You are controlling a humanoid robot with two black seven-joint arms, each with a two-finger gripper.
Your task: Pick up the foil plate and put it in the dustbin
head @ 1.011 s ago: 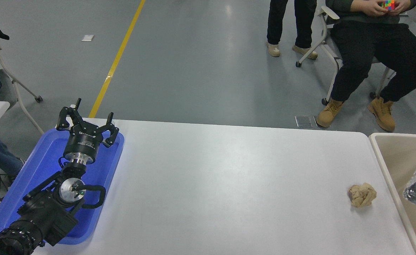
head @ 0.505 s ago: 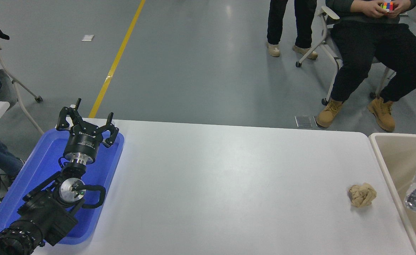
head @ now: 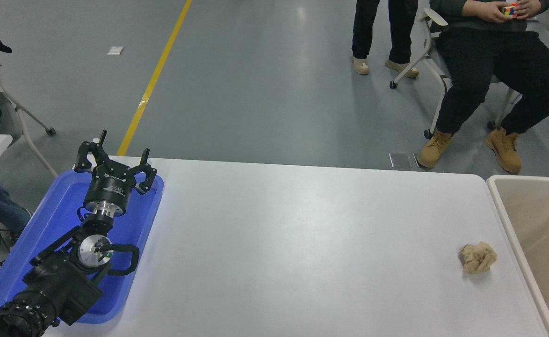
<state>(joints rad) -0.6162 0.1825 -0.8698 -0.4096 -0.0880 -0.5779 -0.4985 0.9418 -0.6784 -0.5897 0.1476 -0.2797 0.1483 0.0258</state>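
The beige dustbin point(head: 508, 206) stands at the table's right end, its rim and inner wall showing at the picture's right edge. The foil plate is out of view. My left gripper point(head: 114, 159) is open and empty, parked over the blue tray point(head: 54, 220) at the lower left. My right arm and its gripper are out of view.
A small tan paper wad point(head: 478, 258) lies on the white table point(head: 302, 243) near the dustbin. A person sits on a chair point(head: 431, 28) beyond the far right edge, holding a colour cube; another stands beside. A further seated person is at the far left.
The foil plate, seen over the dustbin at the right edge, moved right and has gone out of view. The left arm has not moved.
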